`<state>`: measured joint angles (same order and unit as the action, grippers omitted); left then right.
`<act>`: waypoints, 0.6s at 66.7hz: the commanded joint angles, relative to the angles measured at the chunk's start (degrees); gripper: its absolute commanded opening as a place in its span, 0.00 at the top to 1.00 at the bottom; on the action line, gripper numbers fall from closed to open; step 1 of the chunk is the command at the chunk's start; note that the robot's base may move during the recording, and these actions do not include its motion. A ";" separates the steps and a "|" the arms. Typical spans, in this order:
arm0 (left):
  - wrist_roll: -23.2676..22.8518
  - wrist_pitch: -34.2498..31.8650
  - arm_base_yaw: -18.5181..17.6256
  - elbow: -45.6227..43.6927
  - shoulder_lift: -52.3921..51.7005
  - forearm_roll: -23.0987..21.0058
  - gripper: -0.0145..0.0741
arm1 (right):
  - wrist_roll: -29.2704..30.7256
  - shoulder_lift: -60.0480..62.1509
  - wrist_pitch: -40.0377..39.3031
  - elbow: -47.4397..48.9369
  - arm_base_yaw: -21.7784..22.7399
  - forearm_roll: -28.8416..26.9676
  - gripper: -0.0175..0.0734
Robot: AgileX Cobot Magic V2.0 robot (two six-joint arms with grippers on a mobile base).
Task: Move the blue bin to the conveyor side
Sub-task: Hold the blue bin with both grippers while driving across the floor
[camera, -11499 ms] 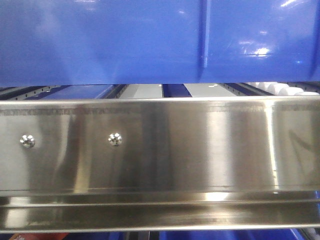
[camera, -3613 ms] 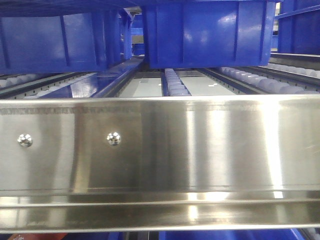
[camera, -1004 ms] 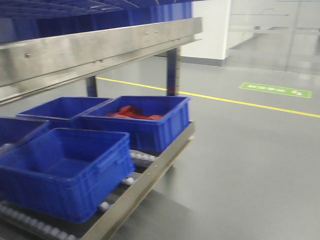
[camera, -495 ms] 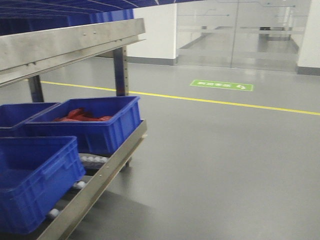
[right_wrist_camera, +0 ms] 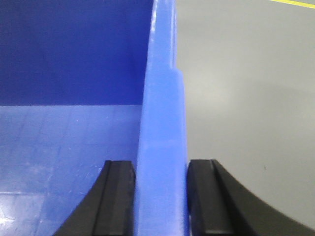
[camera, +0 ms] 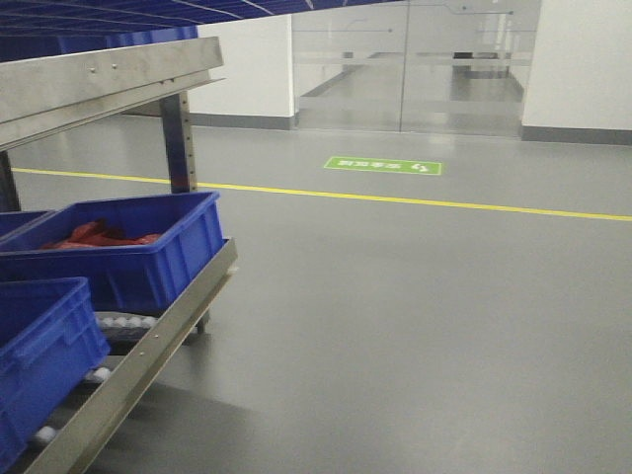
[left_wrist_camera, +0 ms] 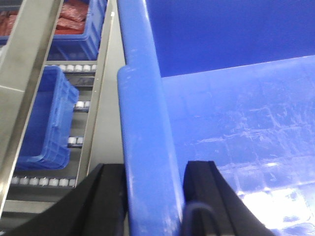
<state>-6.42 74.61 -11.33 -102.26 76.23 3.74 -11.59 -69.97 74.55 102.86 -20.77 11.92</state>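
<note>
The blue bin is held up between both grippers. In the left wrist view my left gripper (left_wrist_camera: 155, 169) is shut on its thick left rim (left_wrist_camera: 142, 113), one black finger (left_wrist_camera: 106, 196) outside and one inside. In the right wrist view my right gripper (right_wrist_camera: 160, 167) is shut on the right rim (right_wrist_camera: 162, 113) in the same way. The bin's inside (left_wrist_camera: 236, 128) looks empty. Its grid-ribbed underside (camera: 197, 12) runs along the top edge of the front view. The conveyor is in view at the left.
A steel-railed rack (camera: 109, 79) stands at the left. Its lower shelf of pale rollers (camera: 123, 321) carries other blue bins, one with red items (camera: 99, 235). Grey floor (camera: 425, 316) with a yellow line (camera: 444, 204), a green sign (camera: 383, 166) and glass doors (camera: 415, 64) lie ahead.
The front view has swung right from facing the rack's steel rail. The rack has slid to the left edge, and floor now fills most of the view.
</note>
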 commanded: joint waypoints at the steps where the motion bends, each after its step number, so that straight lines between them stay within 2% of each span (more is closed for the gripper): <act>1: 0.82 -4.65 -0.91 -1.27 -1.04 -2.92 0.85 | 0.63 0.84 -9.06 0.99 0.05 -0.21 0.89; 40: 0.82 -4.65 -0.91 -1.27 -1.04 -2.92 0.85 | 0.63 0.84 -9.06 0.99 0.05 -0.21 0.89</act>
<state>-6.42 74.61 -11.33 -102.26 76.23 3.74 -11.59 -69.97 74.55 102.86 -20.77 11.92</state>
